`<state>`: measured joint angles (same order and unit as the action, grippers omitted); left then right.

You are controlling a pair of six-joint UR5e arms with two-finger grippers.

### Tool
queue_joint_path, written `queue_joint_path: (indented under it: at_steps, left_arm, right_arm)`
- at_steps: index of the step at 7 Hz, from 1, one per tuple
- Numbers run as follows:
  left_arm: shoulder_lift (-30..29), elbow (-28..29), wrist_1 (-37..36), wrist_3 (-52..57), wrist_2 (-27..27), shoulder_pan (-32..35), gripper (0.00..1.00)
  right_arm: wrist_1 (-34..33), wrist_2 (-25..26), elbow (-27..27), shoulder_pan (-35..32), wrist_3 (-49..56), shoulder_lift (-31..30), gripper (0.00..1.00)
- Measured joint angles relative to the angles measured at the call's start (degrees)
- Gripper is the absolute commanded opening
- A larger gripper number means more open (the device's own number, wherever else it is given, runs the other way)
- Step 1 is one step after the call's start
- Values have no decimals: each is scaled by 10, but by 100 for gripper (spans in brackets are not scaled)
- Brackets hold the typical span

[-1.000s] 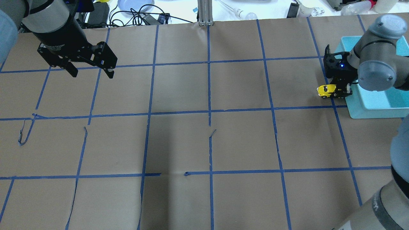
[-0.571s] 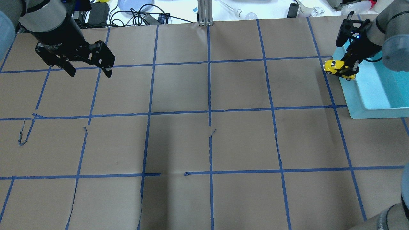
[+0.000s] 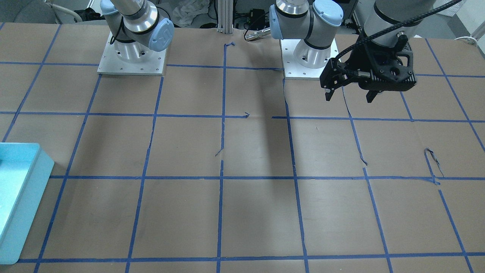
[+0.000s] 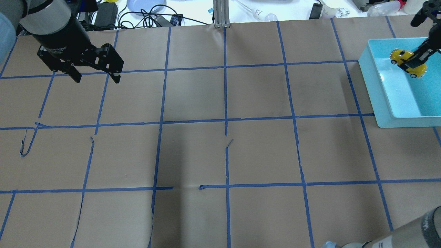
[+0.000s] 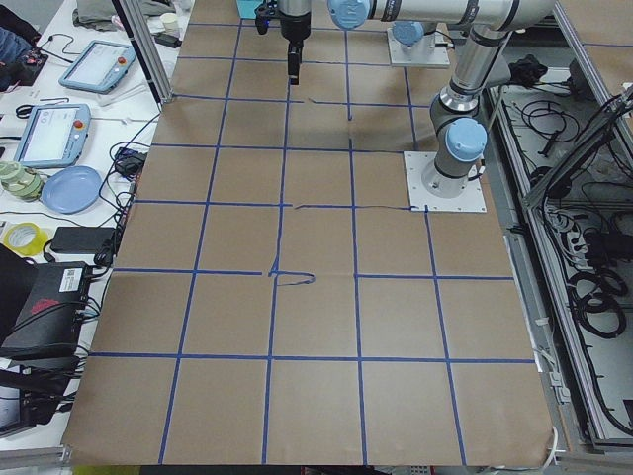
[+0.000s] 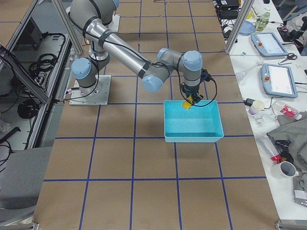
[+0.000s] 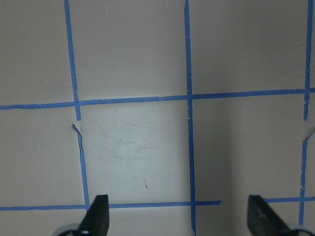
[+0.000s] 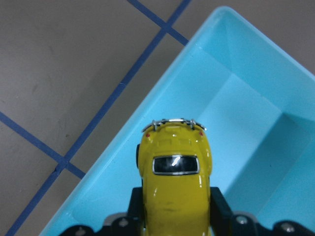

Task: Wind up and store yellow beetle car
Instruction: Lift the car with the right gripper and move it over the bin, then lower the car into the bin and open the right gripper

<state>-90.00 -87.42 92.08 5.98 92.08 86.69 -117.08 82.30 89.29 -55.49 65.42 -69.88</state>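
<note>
**Item 1, right gripper (image 8: 174,212).** My fingers are clamped on both flanks of the yellow beetle car (image 8: 173,182). The bumper end points away from my palm.

**Item 2, the car's place.** It hangs in the air over the inside of the light blue bin (image 4: 375,93), close to the bin's left wall and toward its far end. I judge it to be clear of the bin floor.

**Item 3, progress.**
- Carrying the car to the bin looks all but finished.
- What remains is to lower it, let go and pull away.
- The pictures cannot confirm whether the spring has been wound.

**Item 4, left gripper (image 4: 97,78).** My fingers are spread wide and hold nothing. They hover over the far left of the table, well apart from the car.

**Item 5, surface.** The table (image 4: 258,155) is covered in brown paper and marked into squares with blue tape. The tape is torn and curling in places in the near and middle rows.

**Item 6, room beyond the far edge.** There is a white bench with black cables and a pale blue plate (image 4: 146,5). Teach pendants (image 6: 280,79) lie there too.
</note>
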Motion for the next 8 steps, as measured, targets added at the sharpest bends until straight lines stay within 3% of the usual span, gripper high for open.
queue_joint_path:
  at_steps: [5,8]
  left_arm:
    - [4,-12,-3,-1,-1,1,100]
    - [6,-12,-3,-1,-1,2,100]
  right_arm:
    - [-10,38,-49,13,-309,108,1]
    - [-16,71,-47,2,-394,120,1]
